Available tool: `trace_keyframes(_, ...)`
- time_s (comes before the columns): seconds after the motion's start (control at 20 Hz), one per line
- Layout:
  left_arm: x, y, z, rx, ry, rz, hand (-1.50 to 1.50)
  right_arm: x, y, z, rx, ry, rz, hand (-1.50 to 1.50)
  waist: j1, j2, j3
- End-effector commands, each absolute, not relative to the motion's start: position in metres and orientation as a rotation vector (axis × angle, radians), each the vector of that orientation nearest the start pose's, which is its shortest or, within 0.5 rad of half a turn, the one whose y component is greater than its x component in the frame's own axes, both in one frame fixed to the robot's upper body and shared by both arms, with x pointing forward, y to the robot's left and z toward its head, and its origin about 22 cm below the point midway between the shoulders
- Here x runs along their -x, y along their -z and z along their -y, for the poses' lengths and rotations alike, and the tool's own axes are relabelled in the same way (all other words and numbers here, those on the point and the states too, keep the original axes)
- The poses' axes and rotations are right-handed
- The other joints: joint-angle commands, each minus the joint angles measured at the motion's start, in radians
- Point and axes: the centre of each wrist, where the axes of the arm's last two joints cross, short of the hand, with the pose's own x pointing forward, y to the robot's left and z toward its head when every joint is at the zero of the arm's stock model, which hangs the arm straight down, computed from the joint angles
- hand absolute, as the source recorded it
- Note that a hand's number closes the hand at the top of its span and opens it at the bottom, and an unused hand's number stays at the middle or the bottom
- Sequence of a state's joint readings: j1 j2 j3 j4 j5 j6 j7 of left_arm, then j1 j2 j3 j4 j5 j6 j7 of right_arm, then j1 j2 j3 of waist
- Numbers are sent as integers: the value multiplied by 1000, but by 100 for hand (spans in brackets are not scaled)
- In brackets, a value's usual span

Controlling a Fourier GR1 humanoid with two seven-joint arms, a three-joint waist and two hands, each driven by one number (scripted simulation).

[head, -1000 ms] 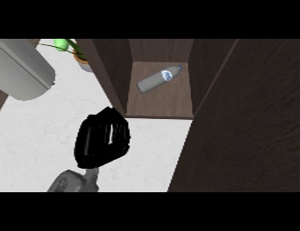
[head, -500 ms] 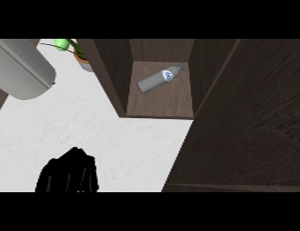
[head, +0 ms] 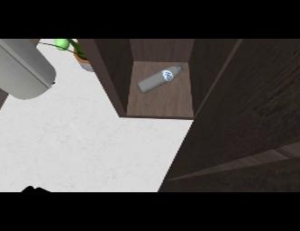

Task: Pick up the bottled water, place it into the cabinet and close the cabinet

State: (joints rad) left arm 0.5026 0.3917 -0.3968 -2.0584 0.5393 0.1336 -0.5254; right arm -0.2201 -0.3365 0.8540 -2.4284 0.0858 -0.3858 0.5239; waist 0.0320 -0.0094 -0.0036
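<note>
The cabinet [head: 159, 106] stands open, its door [head: 258, 117] swung near-right over the white counter [head: 79, 140]. The bottled water [head: 159, 79] lies on its shelf. Closing remains. One hand [head: 36, 189] barely shows; fingers impossible to tell.

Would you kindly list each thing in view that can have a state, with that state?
Bottled water: lying on its side inside the cabinet.
Cabinet: open, its door swung out at the right.
Potted plant: upright beside the cabinet.
Left hand: barely showing at the lower edge; fingers not visible.
</note>
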Motion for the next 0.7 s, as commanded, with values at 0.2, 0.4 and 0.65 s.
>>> trace_keyframes(0.2,-75,-55,-269,321,-242,1923,150,-145,-217,72,-521,-490,1893,150,-4,7,2)
trace_keyframes(0.4,-59,-46,-280,330,-266,1917,150,-178,-230,60,-496,-423,1876,150,1,8,2)
trace_keyframes(0.65,-46,-41,-286,299,-255,1925,150,-229,-244,46,-456,-414,1877,150,7,10,3)
